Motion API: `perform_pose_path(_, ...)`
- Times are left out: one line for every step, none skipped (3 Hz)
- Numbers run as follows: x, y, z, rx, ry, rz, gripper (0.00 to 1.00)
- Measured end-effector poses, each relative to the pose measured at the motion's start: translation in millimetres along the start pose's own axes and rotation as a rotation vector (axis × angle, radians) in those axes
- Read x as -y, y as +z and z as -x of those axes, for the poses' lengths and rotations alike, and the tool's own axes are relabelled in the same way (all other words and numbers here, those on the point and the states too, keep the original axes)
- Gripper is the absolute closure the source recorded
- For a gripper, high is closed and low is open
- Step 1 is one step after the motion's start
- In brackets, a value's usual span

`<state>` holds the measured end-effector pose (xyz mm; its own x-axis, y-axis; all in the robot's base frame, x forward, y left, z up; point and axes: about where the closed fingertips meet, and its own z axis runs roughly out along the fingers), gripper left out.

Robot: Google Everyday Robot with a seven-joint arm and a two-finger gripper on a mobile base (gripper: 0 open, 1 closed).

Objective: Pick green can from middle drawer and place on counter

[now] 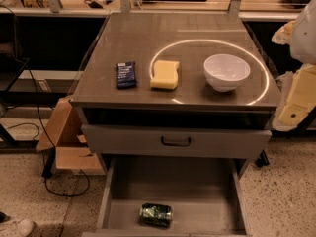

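Green can (156, 215) lies in open middle drawer (173, 181), 6 o'clock. Counter (148, 38) w/ packet (126, 74), sponge (164, 75), bowl (226, 71). Gripper (296, 100) at 3 o'clock, open/closed: cannot tell.

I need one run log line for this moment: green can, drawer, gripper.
green can: lying in open middle drawer | counter: no can on it | gripper: right edge of view, beside counter, far from can

**Packet, sponge and bowl in a row**

A dark blue packet (126, 75) lies at the left, a yellow sponge (165, 74) near it in the middle, and a white bowl (226, 71) stands upright at the right. Below them is a closed drawer front (128, 139) with a dark handle (176, 141). A cardboard box (63, 130) and a black cable (38, 113) are on the speckled floor (286, 191) at the left
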<state>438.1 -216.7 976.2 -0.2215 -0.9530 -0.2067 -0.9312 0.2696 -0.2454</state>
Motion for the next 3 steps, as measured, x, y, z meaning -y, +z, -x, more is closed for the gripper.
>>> perform_pose_path(0.2,-1.0,0.8,0.0,0.001,-0.007,0.0)
perform_pose_path(-1.0,-0.1,2.1,-0.007,0.011,-0.016,0.0)
perform_pose_path(-7.2,4.6,3.0,-0.012,0.011,-0.005,0.0)
